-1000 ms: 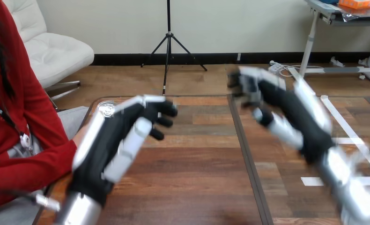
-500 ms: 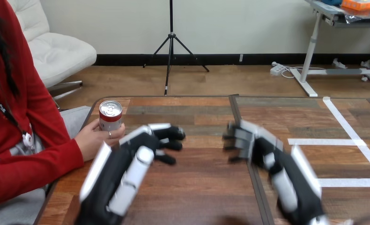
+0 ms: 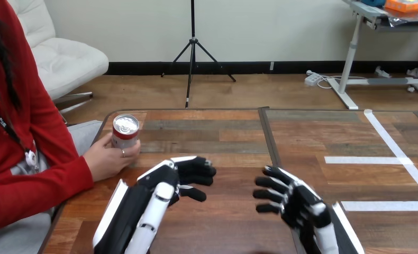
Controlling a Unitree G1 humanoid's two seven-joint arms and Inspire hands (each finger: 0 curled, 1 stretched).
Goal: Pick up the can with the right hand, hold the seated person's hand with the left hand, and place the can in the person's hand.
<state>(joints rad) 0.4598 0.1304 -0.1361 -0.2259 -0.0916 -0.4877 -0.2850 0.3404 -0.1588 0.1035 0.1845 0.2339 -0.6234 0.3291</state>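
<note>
Lower part of the can (image 3: 125, 130) is hidden by the person's hand (image 3: 106, 160); both robot forearms are cut off at the near edge. Can is upright with a silver top and red band, at the far left of the surface (image 3: 223, 132), gripped by the person's hand. Left hand (image 3: 150, 200): fingers loosely extended, empty, just right of the person's hand, not touching. Right hand (image 3: 302, 203): fingers spread, empty.

A person's hand (image 3: 107, 159) at the view's left grips an upright can (image 3: 125, 132) at the wooden worktop's (image 3: 223, 132) left edge. The left robot hand (image 3: 167, 182) and the right robot hand (image 3: 294, 201) hover apart over the worktop's near side, fingers relaxed, both empty.
</note>
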